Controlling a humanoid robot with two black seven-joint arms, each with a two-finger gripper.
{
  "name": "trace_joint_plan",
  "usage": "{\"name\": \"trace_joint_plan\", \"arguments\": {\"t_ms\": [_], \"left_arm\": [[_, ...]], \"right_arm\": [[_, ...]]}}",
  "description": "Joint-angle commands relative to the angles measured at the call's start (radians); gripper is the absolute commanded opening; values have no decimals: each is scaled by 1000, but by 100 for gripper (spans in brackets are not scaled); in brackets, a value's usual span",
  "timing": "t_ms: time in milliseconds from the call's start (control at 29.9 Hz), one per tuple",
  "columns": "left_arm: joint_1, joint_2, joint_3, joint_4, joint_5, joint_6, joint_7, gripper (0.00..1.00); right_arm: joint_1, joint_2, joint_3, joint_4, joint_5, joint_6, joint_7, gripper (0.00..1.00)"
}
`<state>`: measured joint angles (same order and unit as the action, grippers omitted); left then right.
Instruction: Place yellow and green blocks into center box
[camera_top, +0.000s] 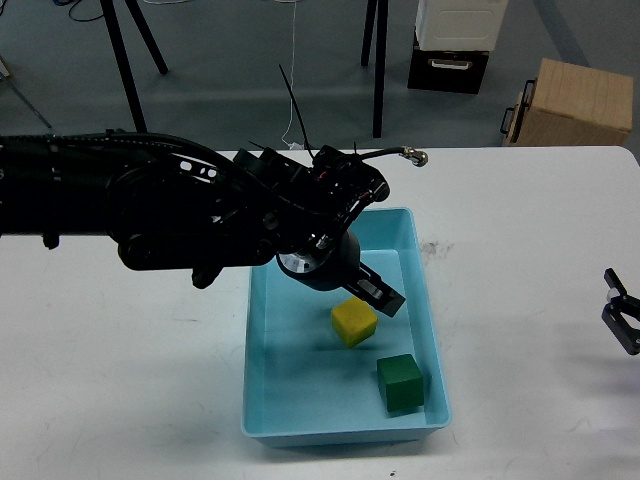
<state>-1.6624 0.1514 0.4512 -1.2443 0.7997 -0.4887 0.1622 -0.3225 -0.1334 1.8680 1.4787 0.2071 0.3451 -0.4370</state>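
Observation:
A light blue box (262, 330) sits in the middle of the white table. Inside it lie a yellow block (353, 322) near the middle and a green block (401, 383) at the near right corner. My left arm reaches across from the left, and its gripper (381, 294) hangs open and empty over the box, just above and right of the yellow block. My right gripper (622, 322) shows only partly at the right edge, above the table, with its fingers apart and nothing in them.
The white table (130, 380) has its far edge behind the box. Beyond it on the floor stand black tripod legs (378, 70), a wooden crate (572, 102) and a black and white case (455, 45).

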Motion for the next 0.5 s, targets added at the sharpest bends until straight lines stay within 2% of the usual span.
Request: {"name": "trace_joint_plan", "arguments": {"t_ms": [0,67,134,267,468], "left_arm": [[45,91,-112,55,-22,0,2,82],[120,117,-268,83,-25,0,-1,87],[232,128,-499,109,-27,0,0,95],[473,123,-966,121,-25,0,11,99],[737,83,-1490,106,-91,0,10,99]], "right_arm": [[11,-2,-1,0,0,-1,1,100],[19,-2,-3,0,-2,-1,4,100],[31,-2,-4,0,-2,-3,6,100],[45,1,-6,0,-2,-3,7,100],[57,8,6,0,0,-2,11,100]]}}
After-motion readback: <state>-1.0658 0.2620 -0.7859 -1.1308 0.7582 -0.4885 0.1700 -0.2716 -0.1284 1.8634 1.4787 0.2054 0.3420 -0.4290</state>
